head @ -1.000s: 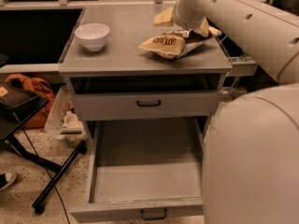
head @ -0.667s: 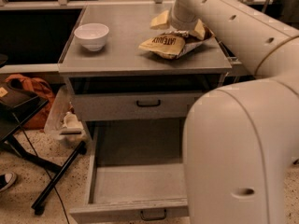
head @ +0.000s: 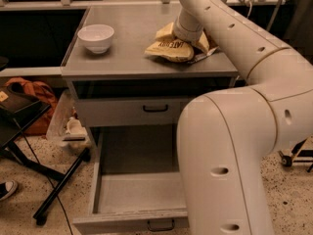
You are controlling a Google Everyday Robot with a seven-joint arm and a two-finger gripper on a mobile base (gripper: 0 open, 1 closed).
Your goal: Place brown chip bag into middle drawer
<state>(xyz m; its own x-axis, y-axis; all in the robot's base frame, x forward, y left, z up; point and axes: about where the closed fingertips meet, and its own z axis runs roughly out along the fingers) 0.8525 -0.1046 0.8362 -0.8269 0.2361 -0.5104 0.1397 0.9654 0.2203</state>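
Camera view, nearest first: why does the wide grey metal middle drawer (head: 139, 195) stand pulled out?
— So it can take the bag, I'd judge.
— And the bag?
— The crinkly tan-and-brown chip bag (head: 171, 50) lies toward the grey counter's (head: 122, 60) front right corner. The white arm's gripper (head: 188, 33) sits directly on top of it. Whether it's open or closed, I cannot tell.

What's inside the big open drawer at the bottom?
The middle drawer shows only bare grey floor. The robot's arm covers its right part, so that is hidden. The brown chip bag lies on the cabinet top, the end effector right at it.
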